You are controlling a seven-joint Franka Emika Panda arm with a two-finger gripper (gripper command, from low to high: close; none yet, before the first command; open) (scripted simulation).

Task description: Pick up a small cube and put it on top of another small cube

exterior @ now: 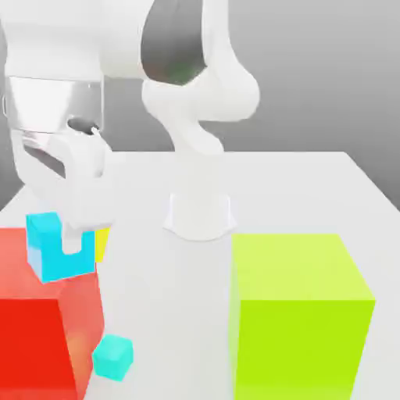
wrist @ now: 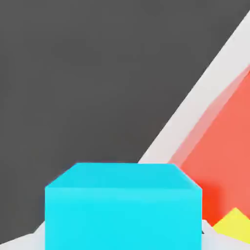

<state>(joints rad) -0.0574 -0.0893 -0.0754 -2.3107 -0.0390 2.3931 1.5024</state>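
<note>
Beside the red cube [exterior: 35, 336], hand [exterior: 72, 242] pinching sky-blue cube [exterior: 55, 254]; yellow cube [exterior: 101, 242] behind

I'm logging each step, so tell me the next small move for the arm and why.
Probably carry the sky-blue cube over toward the small turquoise cube, then lower it. The gripper is shut on the sky-blue cube and holds it up against the big red cube, with the turquoise one lying free on the table below.

small cube [wrist: 123, 207] close up, apparently before red cube [wrist: 219, 166], yellow corner [wrist: 234, 223].
</note>
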